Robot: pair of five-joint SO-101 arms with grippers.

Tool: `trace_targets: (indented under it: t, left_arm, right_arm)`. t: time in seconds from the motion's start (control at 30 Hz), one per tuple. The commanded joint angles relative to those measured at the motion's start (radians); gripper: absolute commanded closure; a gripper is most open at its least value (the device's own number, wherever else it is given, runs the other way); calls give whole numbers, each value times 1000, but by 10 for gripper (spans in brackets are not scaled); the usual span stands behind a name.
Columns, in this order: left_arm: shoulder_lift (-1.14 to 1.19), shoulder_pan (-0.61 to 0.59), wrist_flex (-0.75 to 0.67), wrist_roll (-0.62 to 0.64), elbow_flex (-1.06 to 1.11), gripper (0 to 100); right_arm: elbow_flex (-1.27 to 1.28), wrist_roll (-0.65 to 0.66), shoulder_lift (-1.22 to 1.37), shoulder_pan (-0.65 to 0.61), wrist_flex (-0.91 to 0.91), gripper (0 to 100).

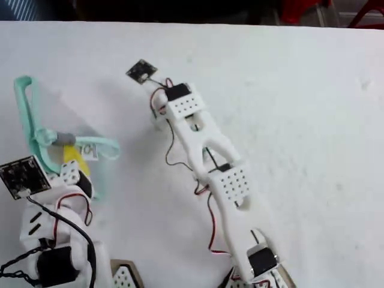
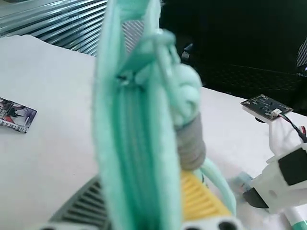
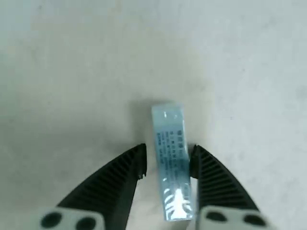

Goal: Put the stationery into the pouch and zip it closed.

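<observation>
A mint green pouch (image 1: 35, 123) with a looped strap stands upright at the table's left, its zip (image 2: 132, 139) facing my left wrist camera. My left gripper (image 2: 144, 208) is shut on its lower part, a grey finger on one side and a yellow one (image 2: 199, 201) on the other. A small light-blue rectangular stationery piece (image 3: 170, 158) lies flat on the table. My right gripper (image 3: 168, 153) stands open over it, one black finger on each side. In the high view the right gripper (image 1: 157, 113) sits mid-table, to the right of the pouch.
A small printed card (image 2: 17, 115) lies on the white table (image 1: 300, 108) beyond the pouch. The right arm (image 1: 210, 156) stretches diagonally across the middle. The table's far edge (image 1: 240, 24) borders a dark room. Bare tabletop spreads to the right.
</observation>
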Motion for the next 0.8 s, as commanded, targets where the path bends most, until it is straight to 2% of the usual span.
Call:
trace_targets:
  t: [0.0,0.03,0.1,0.23,0.47,0.57,0.67,0.77]
  left_arm:
    - [-13,58,-28,5,-64,977]
    - [-13,70,-28,5,-64,977]
    - [-13,90,-28,3,-64,977]
    - [-13,122,-31,3,-69,976]
    - [-13,197,-49,3,-68,976]
    - [-13,262,-51,3,-71,970]
    - [-13,367,-46,-48,-64,903]
    - [-13,461,-46,-92,-48,885]
  right_arm:
    - [-161,14,44,10,64,949]
    - [-193,14,62,10,77,989]
    - [-250,14,94,10,111,964]
    - [-377,14,119,24,191,980]
    - [-767,6,90,64,440,981]
    - [-729,6,21,65,452,981]
    - [-672,3,-65,74,453,981]
    - [-649,-63,-153,96,455,981]
